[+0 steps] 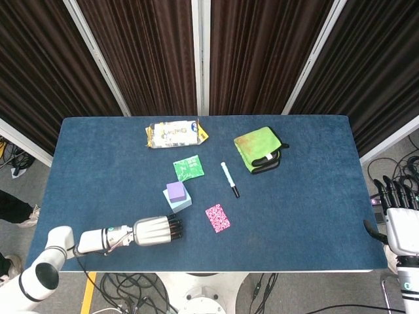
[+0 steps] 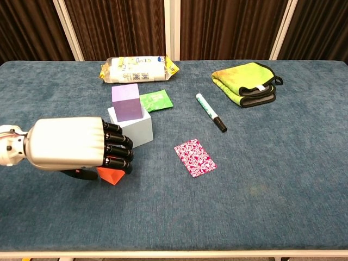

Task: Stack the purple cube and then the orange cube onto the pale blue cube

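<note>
Left robot hand (image 2: 76,149), lower left of frame, fingers curled over orange cube (image 2: 111,175), apparently gripping it | purple cube (image 2: 128,101) already atop pale blue cube (image 2: 140,130), center-left on table (image 2: 272,179) | cube looks light, rigid; hold opposite flat faces | right robot hand (image 1: 398,219) off-table, fingers spread, empty.

Head high overhead; chest low, seemingly nearer.
</note>
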Tool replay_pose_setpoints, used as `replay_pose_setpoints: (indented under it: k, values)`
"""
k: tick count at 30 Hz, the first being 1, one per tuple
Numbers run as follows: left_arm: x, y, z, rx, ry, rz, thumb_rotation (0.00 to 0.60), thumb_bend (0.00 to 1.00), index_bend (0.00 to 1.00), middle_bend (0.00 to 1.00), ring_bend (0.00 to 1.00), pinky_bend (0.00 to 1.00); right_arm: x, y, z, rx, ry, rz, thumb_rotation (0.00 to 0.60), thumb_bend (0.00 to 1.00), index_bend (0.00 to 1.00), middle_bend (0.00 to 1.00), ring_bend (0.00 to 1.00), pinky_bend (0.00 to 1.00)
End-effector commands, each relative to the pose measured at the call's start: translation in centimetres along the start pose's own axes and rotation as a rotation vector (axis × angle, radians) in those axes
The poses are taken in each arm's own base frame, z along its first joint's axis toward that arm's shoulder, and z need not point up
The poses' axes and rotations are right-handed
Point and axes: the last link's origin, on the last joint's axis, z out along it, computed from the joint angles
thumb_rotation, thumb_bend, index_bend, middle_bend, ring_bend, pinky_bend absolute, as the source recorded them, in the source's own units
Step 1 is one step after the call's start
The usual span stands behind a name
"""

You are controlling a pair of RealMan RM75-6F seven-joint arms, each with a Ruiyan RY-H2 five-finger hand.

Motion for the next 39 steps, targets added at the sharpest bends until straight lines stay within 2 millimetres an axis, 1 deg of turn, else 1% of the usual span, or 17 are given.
replay_pose_setpoints:
  k: [1,10,15,25,30,34,39]
  values:
    - [0.0,0.1,0.0,0.003,0.004,-0.005,0.6,0.24,0.42,0.52,0.35,0.45,0.0,0.0,0.0,-0.001,0.0,0.0,0.6,0.18,0.0,0.0,0.0,0.0]
    - [-0.2,0.3,-0.2,0.02,-0.001,-0.013,0.6,0.26,0.44,0.55,0.35,0.46,-0.1,0.0,0.1,0.0,0.003,0.003,0.6,0.18,0.0,0.0,0.0,0.0]
    - [0.0,0.3,-0.5,0.031,0.015,-0.014,0.6,0.28,0.45,0.57,0.37,0.46,-0.1,0.0,0.1,-0.001,0.003,0.001,0.6,0.18,0.0,0.0,0.0,0.0]
    - [0.7,-0.2,-1.7,0.042,0.039,0.002,0.6,0.28,0.45,0.58,0.37,0.46,-0.3,0.0,0.1,0.0,-0.002,0.002,0.6,0.18,0.0,0.0,0.0,0.0]
    - [1.7,-1.1,-3.3,0.052,0.051,0.037,0.6,0.28,0.45,0.58,0.37,0.46,-0.5,-0.1,0.2,0.007,-0.003,0.009,0.6,0.18,0.0,0.0,0.0,0.0]
    - [2.7,-2.7,-5.1,0.071,0.041,0.08,0.6,0.28,0.45,0.58,0.37,0.46,-0.7,-0.3,0.2,0.021,-0.006,0.015,0.6,0.18,0.0,0.0,0.0,0.0]
    - [4.2,-4.6,-6.6,0.094,0.016,0.128,0.6,0.28,0.45,0.58,0.37,0.46,-0.7,-0.5,0.2,0.033,-0.004,0.016,0.6,0.18,0.0,0.0,0.0,0.0]
